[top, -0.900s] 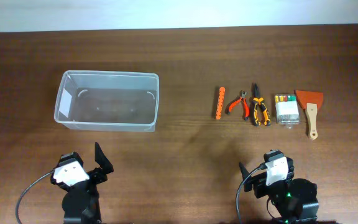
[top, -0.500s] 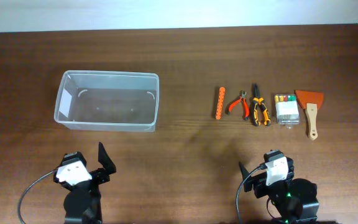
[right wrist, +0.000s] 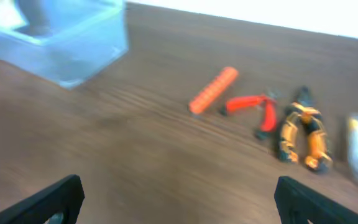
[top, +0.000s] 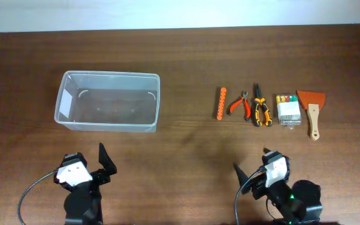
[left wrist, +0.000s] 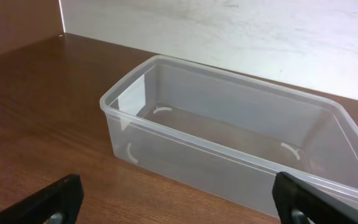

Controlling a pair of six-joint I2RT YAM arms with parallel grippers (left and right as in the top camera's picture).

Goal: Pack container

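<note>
A clear plastic container (top: 67,100) stands empty at the left of the table; it also fills the left wrist view (left wrist: 166,78). To the right lie an orange stick (top: 220,103), red pliers (top: 239,105), orange-black pliers (top: 260,109), a small clear box of coloured bits (top: 287,110) and a scraper with an orange blade (top: 312,112). My left gripper (top: 89,164) is open and empty, in front of the container. My right gripper (top: 254,167) is open and empty, in front of the tools. The right wrist view, blurred, shows the stick (right wrist: 213,90) and both pliers (right wrist: 250,107) (right wrist: 303,134).
The wooden table (top: 192,144) runs to a white wall at the back. The container's corner (right wrist: 73,46) shows at the upper left of the right wrist view.
My right gripper has shifted slightly left and turned; its wrist view is blurred with motion. My left gripper moved a little earlier and is still now.
</note>
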